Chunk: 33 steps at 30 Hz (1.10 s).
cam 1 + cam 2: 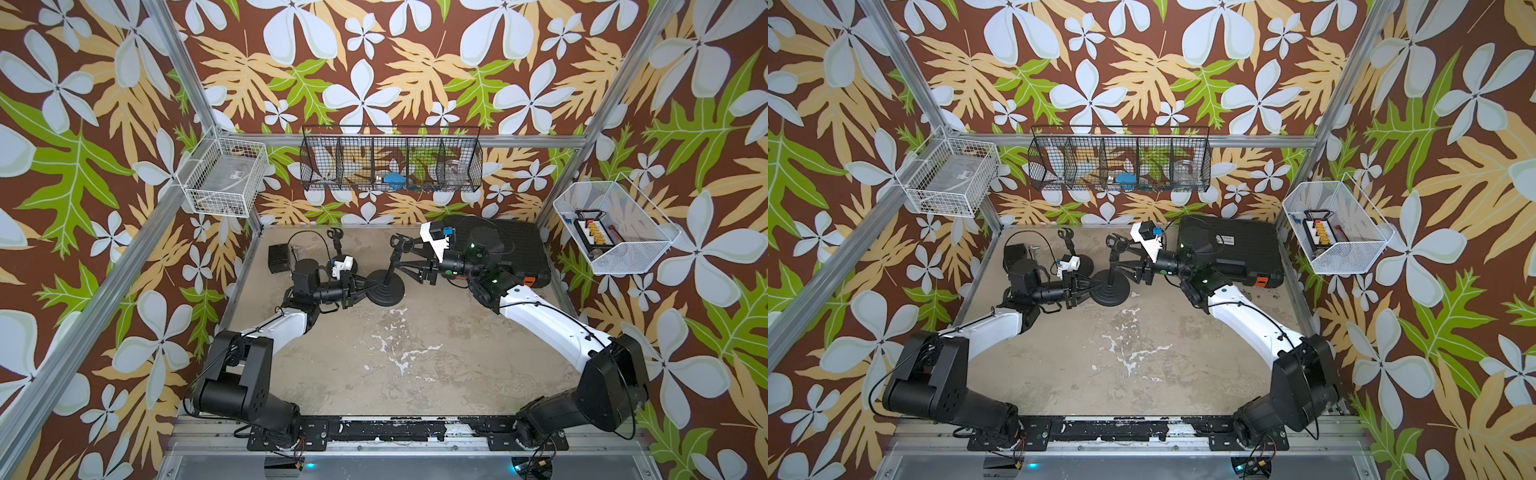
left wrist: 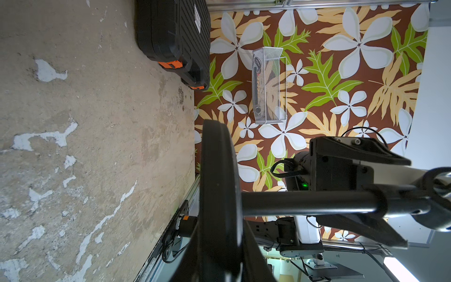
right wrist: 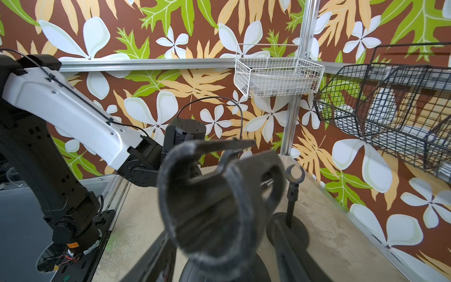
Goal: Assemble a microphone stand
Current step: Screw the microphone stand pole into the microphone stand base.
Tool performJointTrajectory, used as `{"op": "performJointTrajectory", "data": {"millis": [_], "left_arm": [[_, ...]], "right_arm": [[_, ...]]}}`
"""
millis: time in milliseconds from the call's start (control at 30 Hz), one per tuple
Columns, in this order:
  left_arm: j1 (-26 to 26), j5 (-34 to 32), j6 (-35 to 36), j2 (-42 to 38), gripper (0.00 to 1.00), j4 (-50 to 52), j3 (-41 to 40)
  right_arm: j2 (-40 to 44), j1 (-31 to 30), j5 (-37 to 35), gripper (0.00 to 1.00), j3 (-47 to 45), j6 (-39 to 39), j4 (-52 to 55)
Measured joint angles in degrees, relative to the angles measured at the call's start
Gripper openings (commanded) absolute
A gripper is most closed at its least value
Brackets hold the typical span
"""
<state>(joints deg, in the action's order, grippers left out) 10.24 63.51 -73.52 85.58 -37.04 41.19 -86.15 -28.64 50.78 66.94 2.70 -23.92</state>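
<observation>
Arms both stretch low and inward, facing each other. My left pincer point(image 1: 371, 285) is clamped on the rim of the black round disc base point(image 1: 392, 295); my right pincer point(image 1: 398, 257) straddles its thin black pole point(image 1: 390, 276) under the clip point(image 1: 400, 243), jaws apart. Two black microphone stands stand here: this central one, and a second stand point(image 3: 293, 193) behind my left wrist.

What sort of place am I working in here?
Probably a lab test cell, not a home: aluminium frame posts, floral-print wall panels, wire baskets hung on them, a worn tabletop.
</observation>
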Motion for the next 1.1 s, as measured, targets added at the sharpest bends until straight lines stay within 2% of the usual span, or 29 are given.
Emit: {"op": "performJointTrajectory", "data": {"millis": [200, 333, 400, 433, 533, 700, 800, 900, 933, 1033, 1067, 1100], "left_arm": [[0.00, 0.15, 0.35, -0.09, 0.00, 0.00, 0.00], [0.00, 0.31, 0.52, -0.09, 0.00, 0.22, 0.00], [-0.11, 0.44, 0.57, -0.07, 0.00, 0.61, 0.00], [-0.15, 0.50, 0.59, -0.07, 0.00, 0.61, 0.00], [-0.22, 0.70, 0.61, -0.07, 0.00, 0.37, 0.00], [-0.22, 0.85, 0.74, -0.07, 0.00, 0.35, -0.09], [-0.28, 1.07, 0.70, -0.07, 0.00, 0.33, -0.31], [-0.81, 1.27, 0.28, -0.07, 0.00, 0.17, -0.35], [-0.85, 1.01, 0.31, -0.07, 0.00, 0.09, -0.39], [-0.98, 0.74, 0.13, -0.07, 0.00, 0.07, -0.70], [-1.03, 0.76, 0.17, -0.07, 0.00, 0.04, -0.72], [-1.03, 0.63, 0.24, -0.07, 0.00, 0.04, -0.72]], "right_arm": [[-1.36, -0.98, 0.24, 0.37, -0.22, 1.22, -1.95], [-1.07, -2.43, -2.62, 0.17, -1.29, 1.14, -3.54], [0.09, -3.72, -6.56, 0.00, -2.80, 1.01, -4.15], [0.81, -4.59, -9.25, 0.00, -3.56, 0.90, -4.39], [3.45, -8.57, -21.31, 0.00, -5.79, 1.81, -4.28], [6.10, -18.82, -50.84, 0.00, -8.63, 4.79, -4.83], [4.46, -24.83, -66.93, 0.00, -6.80, 5.46, -4.17], [1.09, -28.83, -78.75, 0.00, -2.91, 5.40, -2.97], [0.24, -29.49, -81.31, 0.06, -1.95, 5.44, -2.58], [-0.85, -30.21, -84.63, 0.56, -0.50, 5.86, -1.40], [-0.83, -30.21, -85.13, 0.70, -0.24, 5.55, -0.52], [-0.61, -30.01, -84.19, 0.81, -0.13, 5.09, 0.35]]}}
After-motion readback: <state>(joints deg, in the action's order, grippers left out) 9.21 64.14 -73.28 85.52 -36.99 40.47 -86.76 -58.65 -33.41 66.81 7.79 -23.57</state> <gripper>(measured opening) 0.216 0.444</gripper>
